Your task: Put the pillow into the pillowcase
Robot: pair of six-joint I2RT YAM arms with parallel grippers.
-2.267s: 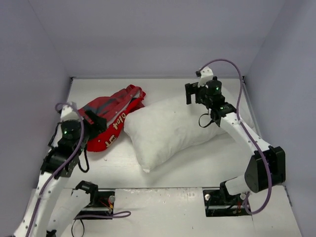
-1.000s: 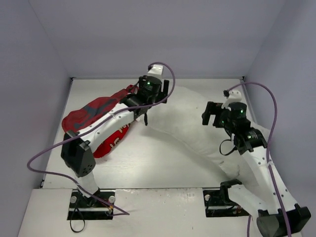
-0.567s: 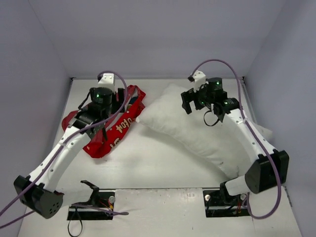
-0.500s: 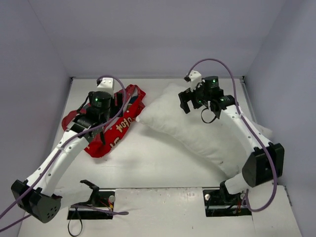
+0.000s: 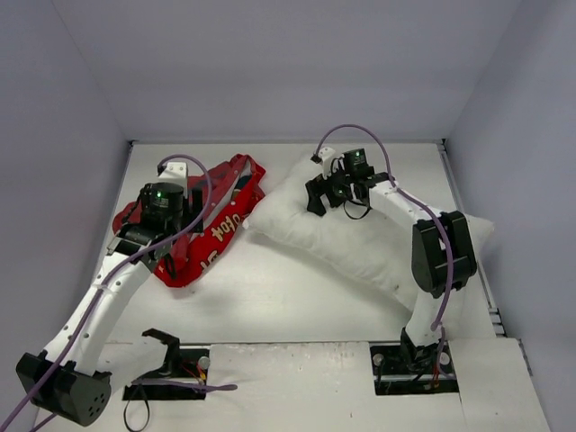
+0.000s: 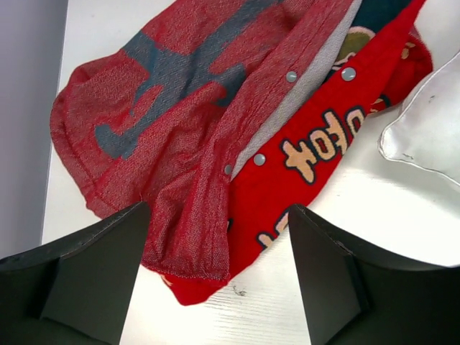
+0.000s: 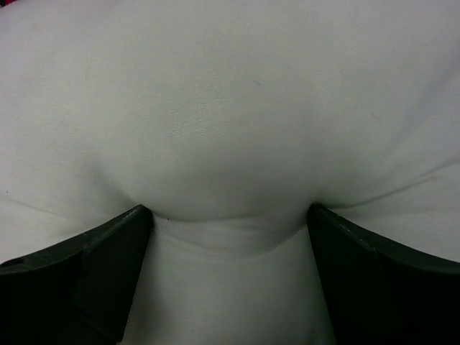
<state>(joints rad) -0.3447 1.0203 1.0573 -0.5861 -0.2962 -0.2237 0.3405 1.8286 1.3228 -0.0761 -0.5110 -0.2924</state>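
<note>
The red pillowcase [image 5: 209, 227] lies crumpled at the table's left, its duller reverse with bluish patches [image 6: 165, 79] folded over the bright printed side [image 6: 316, 147]. Metal snaps [image 6: 291, 75] line its opening. My left gripper [image 5: 180, 229] hangs above it, open, with nothing between its fingers [image 6: 218, 215]. The white pillow [image 5: 360, 238] stretches diagonally from the centre to the right wall, one corner [image 6: 428, 122] beside the pillowcase. My right gripper [image 5: 319, 193] is on the pillow's far left end. It is open wide, fingertips pressed into the pillow [image 7: 230, 108], which bulges between them [image 7: 228, 212].
Grey walls close in the white table [image 5: 270, 297] on three sides. The right arm's elbow [image 5: 436, 252] reaches over the pillow. Both arm bases [image 5: 171, 364] sit at the near edge, with purple cables looping above the arms.
The right gripper has moved left and down onto the pillow's far left end. The left gripper has drawn back leftward over the pillowcase.
</note>
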